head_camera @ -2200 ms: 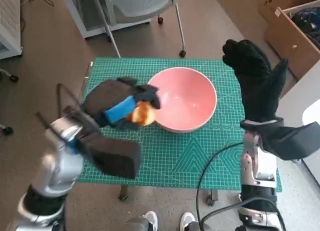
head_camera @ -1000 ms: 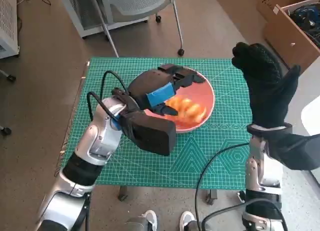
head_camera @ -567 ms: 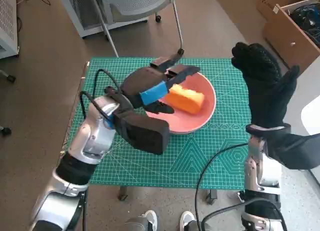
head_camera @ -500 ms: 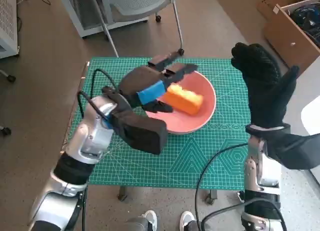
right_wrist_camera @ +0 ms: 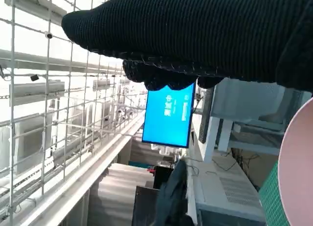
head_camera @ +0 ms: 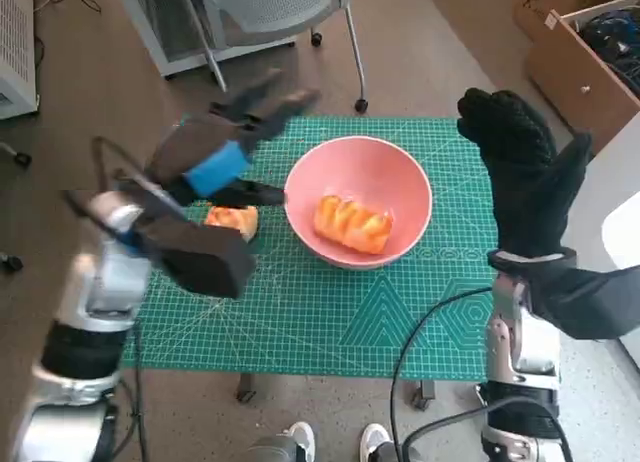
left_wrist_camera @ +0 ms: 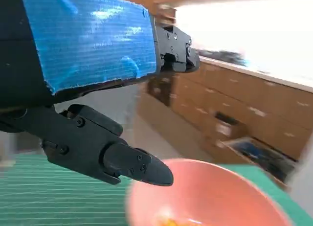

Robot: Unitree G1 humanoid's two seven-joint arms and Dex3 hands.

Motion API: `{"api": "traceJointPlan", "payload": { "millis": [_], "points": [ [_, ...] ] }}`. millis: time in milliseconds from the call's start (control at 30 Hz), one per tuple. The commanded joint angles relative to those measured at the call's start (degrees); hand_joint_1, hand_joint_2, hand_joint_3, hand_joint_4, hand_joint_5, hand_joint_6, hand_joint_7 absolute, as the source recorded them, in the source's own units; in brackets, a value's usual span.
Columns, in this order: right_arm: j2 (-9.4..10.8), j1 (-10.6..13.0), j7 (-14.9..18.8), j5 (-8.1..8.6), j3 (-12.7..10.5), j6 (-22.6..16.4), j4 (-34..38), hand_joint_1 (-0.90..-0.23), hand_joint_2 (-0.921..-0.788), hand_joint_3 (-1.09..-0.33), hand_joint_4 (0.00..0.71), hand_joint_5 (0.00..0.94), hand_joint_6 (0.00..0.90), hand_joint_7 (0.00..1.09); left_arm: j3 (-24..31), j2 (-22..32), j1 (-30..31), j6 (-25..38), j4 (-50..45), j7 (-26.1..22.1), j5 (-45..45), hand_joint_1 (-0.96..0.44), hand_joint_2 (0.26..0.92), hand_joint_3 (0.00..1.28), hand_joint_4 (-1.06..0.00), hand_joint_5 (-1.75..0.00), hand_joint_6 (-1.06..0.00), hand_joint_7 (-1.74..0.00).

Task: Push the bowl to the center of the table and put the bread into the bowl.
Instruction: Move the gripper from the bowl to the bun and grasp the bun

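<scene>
left hand [head_camera: 215,147]: raised beside the pink bowl [head_camera: 400,187], fingers apart, holding nothing. right hand [head_camera: 520,167]: upright, fingers spread, empty. bread [head_camera: 352,223]: inside bowl.

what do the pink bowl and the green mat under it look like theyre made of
The bowl looks like smooth plastic or glazed ceramic: even pink colour, soft sheen, thin rim; the pictures cannot settle which. The mat looks like a matte rubbery or vinyl cutting mat: flat green surface printed with fine pale grid lines and angle marks.
</scene>
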Motion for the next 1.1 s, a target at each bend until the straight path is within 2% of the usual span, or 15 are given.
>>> {"api": "traceJointPlan", "payload": {
  "millis": [33,233,367,633,833,1100],
  "points": [
    [0.38,0.9,0.04,-0.39,-0.04,0.03,1.55,-0.576,-0.921,-0.612,0.315,0.003,0.104,0.5,1.52,1.73,1.84,5.89,-5.14,-3.8,-1.15,-0.47,0.884,0.0,-0.08,0.0,-0.2,-0.15],
    [0.54,0.33,0.01,-0.73,0.19,-0.75,2.73,-0.574,-0.921,-0.613,0.317,0.003,0.105,0.49,1.57,2.85,3.83,12.11,-9.37,-7.33,-1.13,-0.41,0.86,0.0,-0.07,0.0,-0.19,-0.14],
    [0.64,0.05,0.0,-0.95,0.35,-1.32,3.41,-0.574,-0.921,-0.614,0.318,0.003,0.104,0.49,1.39,3.46,4.97,13.18,-9.84,-8.93,-1.82,-0.39,0.851,0.0,-0.06,0.0,-0.19,-0.14],
    [0.38,-0.27,0.85,-0.29,0.38,-1.51,4.1,-0.573,-0.921,-0.614,0.314,0.001,0.105,0.49,0.12,2.98,4.67,14.75,-7.26,-11.07,-2.53,-0.38,0.838,0.0,-0.03,0.0,-0.18,-0.11],
    [0.25,-0.43,1.38,-0.05,0.3,-1.61,4.38,-0.573,-0.921,-0.614,0.312,0.0,0.108,0.48,-2.15,1.71,2.9,15.14,-1.93,-10.84,-1.93,-0.35,0.809,0.0,-0.02,0.0,-0.17,-0.09],
    [0.23,-0.26,1.69,-0.14,0.22,-2.04,4.78,-0.571,-0.921,-0.618,0.309,0.0,0.11,0.48,-7.73,-0.55,-2.8,14.06,13.55,-9.8,0.53,-0.34,0.8,0.0,0.0,0.0,-0.16,-0.06]
  ]
}}
